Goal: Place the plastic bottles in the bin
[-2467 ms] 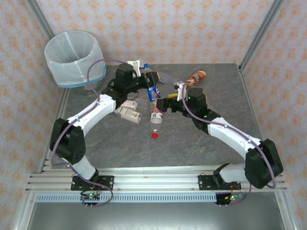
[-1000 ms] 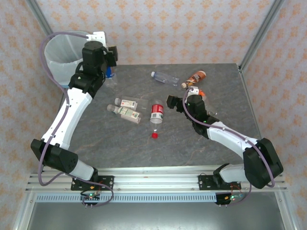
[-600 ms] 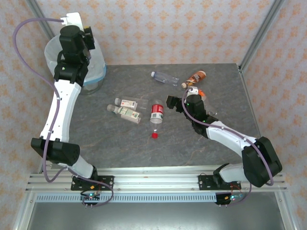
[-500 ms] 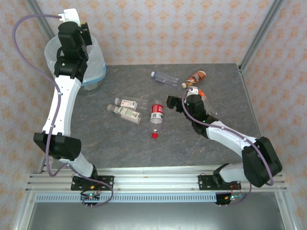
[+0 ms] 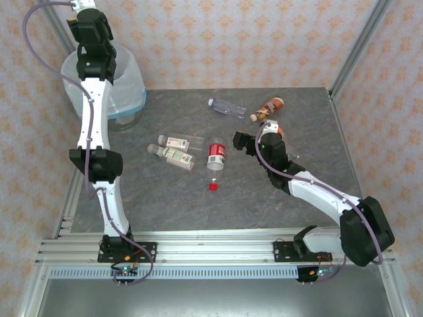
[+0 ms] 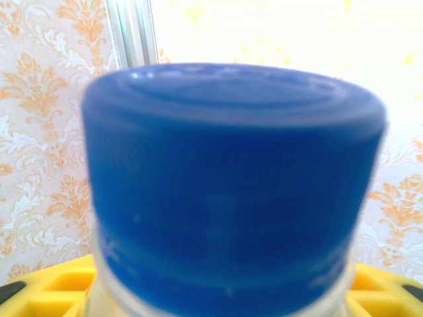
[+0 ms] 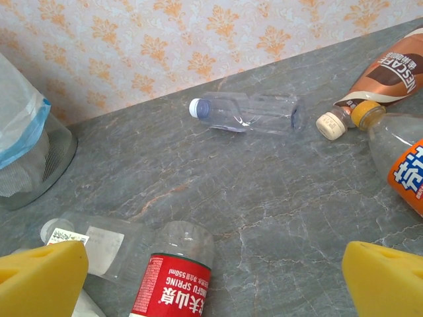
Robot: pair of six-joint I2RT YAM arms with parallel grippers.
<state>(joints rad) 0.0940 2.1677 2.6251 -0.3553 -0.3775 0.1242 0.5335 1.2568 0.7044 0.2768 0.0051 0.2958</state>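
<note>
Cream wallpaper with orange damask runs from 9 round to 3 o'clock. Grey marble-look bench in the middle, aluminium posts at 11 and 1, slotted rail at 6.

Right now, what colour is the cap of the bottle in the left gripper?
Blue. The cap shows best in the left wrist view.

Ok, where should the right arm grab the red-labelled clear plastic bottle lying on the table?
Take the red-labelled clear plastic bottle across its labelled middle, coming down from above with the open right fingers straddling its width. It lies on its side, so the round body should seat there. Mind the clear white-labelled bottle close on one side.
</note>
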